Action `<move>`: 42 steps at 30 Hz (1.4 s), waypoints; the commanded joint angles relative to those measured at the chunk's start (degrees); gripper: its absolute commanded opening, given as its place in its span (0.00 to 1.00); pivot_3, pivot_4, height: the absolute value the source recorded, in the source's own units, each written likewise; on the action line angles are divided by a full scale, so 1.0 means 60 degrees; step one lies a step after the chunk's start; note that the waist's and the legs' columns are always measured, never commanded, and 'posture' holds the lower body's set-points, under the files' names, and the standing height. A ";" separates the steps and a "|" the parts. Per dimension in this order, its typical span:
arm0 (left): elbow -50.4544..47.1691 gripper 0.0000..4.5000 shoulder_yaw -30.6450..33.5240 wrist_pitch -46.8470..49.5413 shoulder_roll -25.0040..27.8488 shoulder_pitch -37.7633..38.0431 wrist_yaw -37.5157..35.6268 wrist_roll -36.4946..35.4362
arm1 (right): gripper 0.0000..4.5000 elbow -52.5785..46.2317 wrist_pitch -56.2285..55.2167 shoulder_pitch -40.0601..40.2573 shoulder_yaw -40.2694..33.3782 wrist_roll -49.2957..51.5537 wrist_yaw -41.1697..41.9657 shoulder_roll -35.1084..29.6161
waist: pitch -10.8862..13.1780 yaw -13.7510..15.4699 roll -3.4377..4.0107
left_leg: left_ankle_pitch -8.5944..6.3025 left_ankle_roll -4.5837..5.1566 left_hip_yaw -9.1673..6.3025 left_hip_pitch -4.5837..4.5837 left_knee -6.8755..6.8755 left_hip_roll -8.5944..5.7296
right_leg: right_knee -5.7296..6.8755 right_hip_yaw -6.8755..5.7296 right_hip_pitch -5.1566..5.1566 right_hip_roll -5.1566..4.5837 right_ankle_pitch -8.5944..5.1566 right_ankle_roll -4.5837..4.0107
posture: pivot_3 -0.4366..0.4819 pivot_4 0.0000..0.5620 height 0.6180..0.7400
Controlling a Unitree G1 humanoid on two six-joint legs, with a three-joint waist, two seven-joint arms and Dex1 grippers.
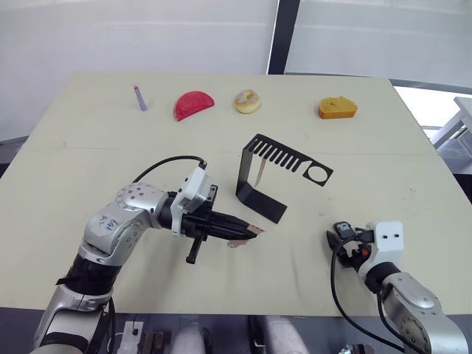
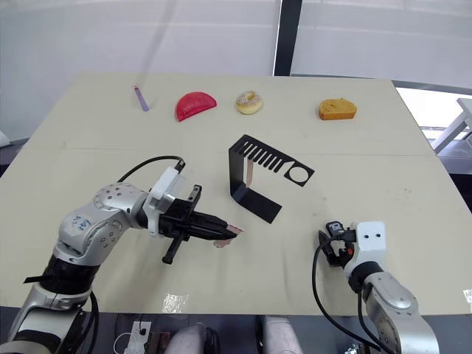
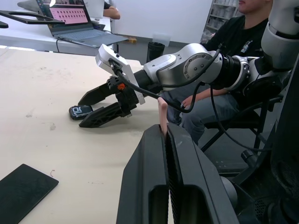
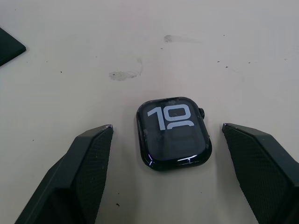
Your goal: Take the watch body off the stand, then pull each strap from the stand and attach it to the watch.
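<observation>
Left claw [image 1: 254, 230]: my fingers clamped on 1 strap [image 1: 243, 237].
Right claw [image 4: 167, 135]: mine, spread wide around watch [image 4: 173, 133] on table [image 4: 70, 70].
Stand [image 1: 259, 188]: 1 strap hanging.

The watch body [image 4: 174, 133], lying flat on the surface [image 4: 140, 46] at the near right, shows large pale digits "10" on its dark screen, with the top of a second row of figures below, cut off and unreadable. A laptop [image 3: 77, 23] screen beyond carries rows too small to read.
</observation>
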 commanded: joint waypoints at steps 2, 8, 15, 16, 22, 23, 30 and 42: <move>-0.0136 0.00 0.0157 -0.0154 -0.0035 0.0023 -0.0019 -0.0100 | 0.88 0.0300 0.0256 0.0057 -0.0095 -0.0069 -0.0198 0.0069 | -0.0001 0.0000 -0.0002 | 0.0000 0.0000 0.0000 0.0000 0.0001 0.0000 | 0.0000 0.0000 0.0000 0.0000 0.0000 0.0000 | 0.48 0.27 0.98; -0.0128 0.00 0.0153 -0.0159 -0.0044 0.0023 -0.0005 -0.0110 | 0.88 0.0311 0.0324 0.0061 -0.0097 -0.0033 -0.0138 0.0042 | -0.0005 0.0000 -0.0008 | 0.0000 0.0000 0.0000 -0.0001 0.0005 0.0000 | 0.0002 0.0000 0.0000 0.0000 0.0000 0.0000 | 0.48 0.27 0.98; -0.0158 0.00 0.0152 -0.0157 -0.0045 0.0071 0.0002 -0.0121 | 0.88 0.0346 0.0399 0.0025 -0.0152 0.0027 -0.0151 0.0090 | -0.0008 -0.0001 -0.0013 | 0.0000 0.0000 0.0000 -0.0001 0.0006 0.0000 | 0.0002 0.0000 0.0001 0.0000 0.0000 0.0000 | 0.48 0.27 0.98; -0.0159 0.00 0.0150 -0.0155 -0.0046 0.0068 0.0004 -0.0121 | 0.88 0.0344 0.0405 0.0021 -0.0158 0.0040 -0.0150 0.0098 | -0.0008 0.0000 -0.0014 | 0.0000 0.0001 0.0000 -0.0001 0.0006 0.0000 | 0.0002 0.0000 0.0001 0.0000 0.0000 0.0000 | 0.48 0.27 0.98; -0.0141 0.00 0.0153 -0.0106 -0.0047 0.0020 0.0030 -0.0129 | 0.48 0.0227 0.0508 0.0015 -0.0163 0.0047 -0.0035 0.0003 | -0.0009 0.0006 -0.0014 | -0.0001 0.0001 -0.0001 -0.0001 0.0006 0.0000 | 0.0003 -0.0001 0.0001 0.0000 0.0000 0.0000 | 0.48 0.27 0.98; -0.0160 0.00 0.0162 -0.0094 -0.0027 0.0031 0.0028 -0.0134 | 0.39 0.0151 0.0493 0.0031 -0.0119 0.0026 0.0087 -0.0114 | -0.0009 0.0008 -0.0014 | -0.0001 0.0001 -0.0002 -0.0001 0.0006 0.0001 | 0.0004 -0.0001 0.0001 0.0000 0.0000 0.0000 | 0.48 0.27 0.98; -0.0300 0.00 0.0326 0.0005 0.0300 0.0105 -0.0061 -0.0193 | 0.36 -0.1583 0.1928 -0.0011 -0.0611 0.1385 0.1081 -0.1446 | -0.0002 0.0026 -0.0004 | -0.0002 0.0002 -0.0005 -0.0005 0.0003 0.0002 | 0.0001 -0.0002 -0.0002 0.0001 0.0000 -0.0001 | 0.48 0.27 0.98; 0.0326 0.00 0.0037 -0.2860 0.0513 0.0101 -0.0334 0.1733 | 0.36 -0.1989 0.6127 -0.2493 -0.1520 0.6864 0.1272 -0.2837 | 0.0003 0.0040 0.0003 | -0.0004 0.0006 -0.0008 -0.0008 0.0007 0.0002 | -0.0001 -0.0003 -0.0002 0.0001 0.0000 -0.0001 | 0.48 0.27 0.98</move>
